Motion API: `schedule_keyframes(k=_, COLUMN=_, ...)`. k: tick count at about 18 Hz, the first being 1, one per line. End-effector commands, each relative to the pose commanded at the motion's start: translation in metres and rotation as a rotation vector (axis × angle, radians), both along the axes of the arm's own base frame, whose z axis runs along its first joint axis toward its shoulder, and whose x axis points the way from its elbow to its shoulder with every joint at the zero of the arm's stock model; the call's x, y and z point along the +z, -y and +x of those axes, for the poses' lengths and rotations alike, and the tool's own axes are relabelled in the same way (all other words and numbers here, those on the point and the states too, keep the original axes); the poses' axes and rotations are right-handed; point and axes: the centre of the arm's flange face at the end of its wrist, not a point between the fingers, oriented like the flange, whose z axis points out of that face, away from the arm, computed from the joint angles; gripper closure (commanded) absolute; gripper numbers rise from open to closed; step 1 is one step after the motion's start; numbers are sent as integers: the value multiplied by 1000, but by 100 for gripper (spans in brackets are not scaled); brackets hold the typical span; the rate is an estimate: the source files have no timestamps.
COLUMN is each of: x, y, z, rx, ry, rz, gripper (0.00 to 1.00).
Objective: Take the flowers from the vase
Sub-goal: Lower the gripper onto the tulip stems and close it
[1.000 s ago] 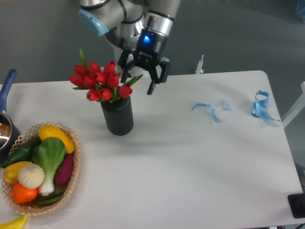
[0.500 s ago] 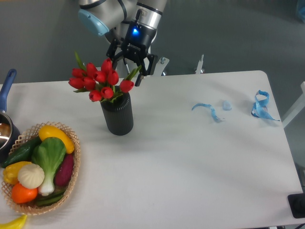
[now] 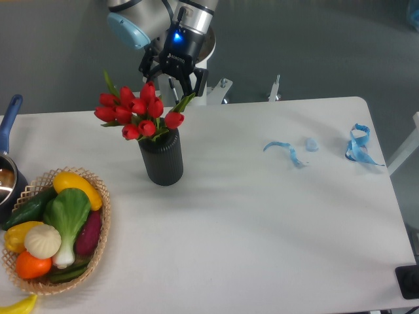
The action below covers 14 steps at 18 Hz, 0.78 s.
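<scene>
Nine or so red flowers (image 3: 135, 112) are held in the black vase (image 3: 162, 159) on the white table (image 3: 262, 222). Vegetables (image 3: 98, 226) are heaped in a woven basket left of the vase. The gripper (image 3: 171, 76) is seen spread wide just above the blooms.

Fixed overhead-oblique view. White rectangular table (image 3: 262, 229) w/ rounded corners fills most of frame; matte surface, evenly lit, soft shadows only. Behind it, plain grey backdrop (image 3: 314, 46), no windows visible. Grey floor (image 3: 409, 124) shows past table's right edge. Small metal fixture (image 3: 275, 89) stands at table's far edge. Dark object (image 3: 407, 281), partly cut off, sits at lower right corner, on the tabletop.
</scene>
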Motion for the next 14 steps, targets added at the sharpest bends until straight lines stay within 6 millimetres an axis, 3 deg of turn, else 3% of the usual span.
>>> schedule_keyframes(k=3, x=-5, y=-5, z=-1, rx=-16, ry=43, rz=31, gripper=0)
schedule_keyframes(k=6, x=-14, y=-15, z=-13, rx=-39, ry=111, rz=89, gripper=0)
schedule_keyframes(k=14, x=-29, y=-33, z=-31, rx=-73, ry=112, rz=112, gripper=0)
